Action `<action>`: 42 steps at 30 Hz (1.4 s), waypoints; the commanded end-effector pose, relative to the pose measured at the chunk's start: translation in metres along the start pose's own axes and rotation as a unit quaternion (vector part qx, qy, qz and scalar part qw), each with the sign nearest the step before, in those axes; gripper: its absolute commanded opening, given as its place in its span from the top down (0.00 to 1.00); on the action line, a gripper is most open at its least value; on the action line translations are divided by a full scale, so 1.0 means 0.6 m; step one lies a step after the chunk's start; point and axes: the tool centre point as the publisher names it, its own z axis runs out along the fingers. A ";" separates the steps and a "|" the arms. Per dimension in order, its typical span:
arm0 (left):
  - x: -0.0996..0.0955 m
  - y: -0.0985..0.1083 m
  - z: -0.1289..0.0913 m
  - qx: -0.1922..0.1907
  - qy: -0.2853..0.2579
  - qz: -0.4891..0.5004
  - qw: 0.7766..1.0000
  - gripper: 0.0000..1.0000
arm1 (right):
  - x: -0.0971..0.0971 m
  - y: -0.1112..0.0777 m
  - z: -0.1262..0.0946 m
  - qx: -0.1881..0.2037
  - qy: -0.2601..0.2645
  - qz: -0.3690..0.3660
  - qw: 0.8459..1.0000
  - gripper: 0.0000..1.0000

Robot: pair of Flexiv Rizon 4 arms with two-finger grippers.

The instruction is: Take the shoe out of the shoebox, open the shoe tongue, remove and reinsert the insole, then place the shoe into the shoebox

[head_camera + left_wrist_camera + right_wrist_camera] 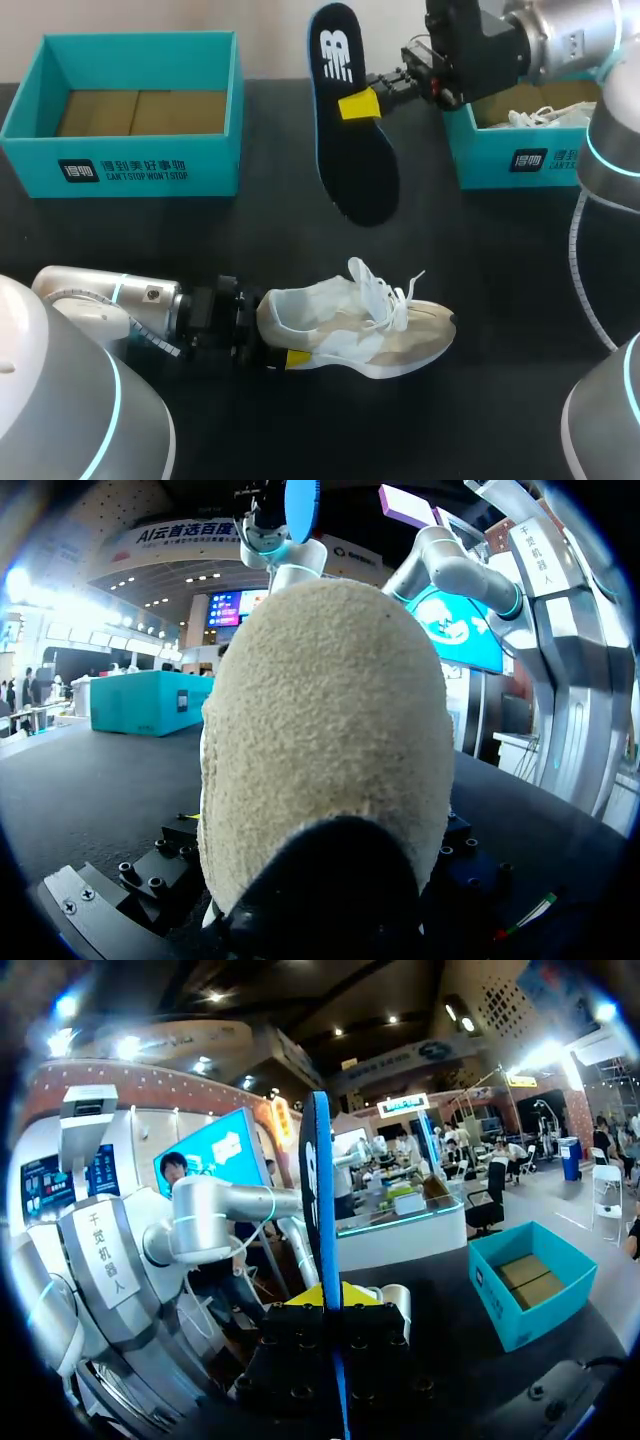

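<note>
Left gripper (285, 352) is clamped on the heel of the shoe (370, 330) on the table, and the right gripper (362, 102) pinches the insole (352, 170) mid-air by one edge, so you might see it twist or slip on reinsertion.

Black desk (200, 240). Open teal shoebox (130, 165) at far left; second teal shoebox (515, 160) at far right. White-beige shoe (350, 330) near front middle, toe pointing right.
</note>
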 end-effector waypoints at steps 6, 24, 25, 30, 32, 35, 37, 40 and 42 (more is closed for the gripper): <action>-0.002 0.004 0.000 0.000 -0.001 0.000 1.000 1.00 | -0.003 0.008 -0.010 -0.015 -0.013 0.014 1.000 1.00; -0.002 0.004 0.000 0.000 -0.001 0.000 1.000 1.00 | 0.110 0.047 -0.108 -0.065 -0.114 0.096 0.987 1.00; -0.002 0.004 0.000 0.000 -0.001 0.000 1.000 1.00 | 0.110 0.047 -0.108 -0.065 -0.114 0.096 0.987 1.00; -0.002 0.004 0.000 0.000 -0.001 0.000 1.000 1.00 | 0.110 0.047 -0.108 -0.065 -0.114 0.096 0.987 1.00; -0.002 0.004 0.000 0.000 -0.001 0.000 1.000 1.00 | 0.110 0.047 -0.108 -0.065 -0.114 0.096 0.987 1.00; -0.002 0.004 0.000 0.000 -0.001 0.000 1.000 1.00 | 0.110 0.047 -0.108 -0.065 -0.114 0.096 0.987 1.00; -0.002 0.004 0.000 0.000 -0.001 0.000 1.000 1.00 | 0.115 0.048 -0.112 -0.063 -0.115 0.100 0.986 1.00; -0.002 0.004 0.000 0.000 -0.001 0.000 1.000 1.00 | 0.138 0.050 -0.125 -0.065 -0.128 0.115 0.983 1.00; -0.002 0.004 0.000 0.000 -0.001 0.000 1.000 1.00 | 0.156 0.053 -0.136 -0.081 -0.130 0.123 0.981 1.00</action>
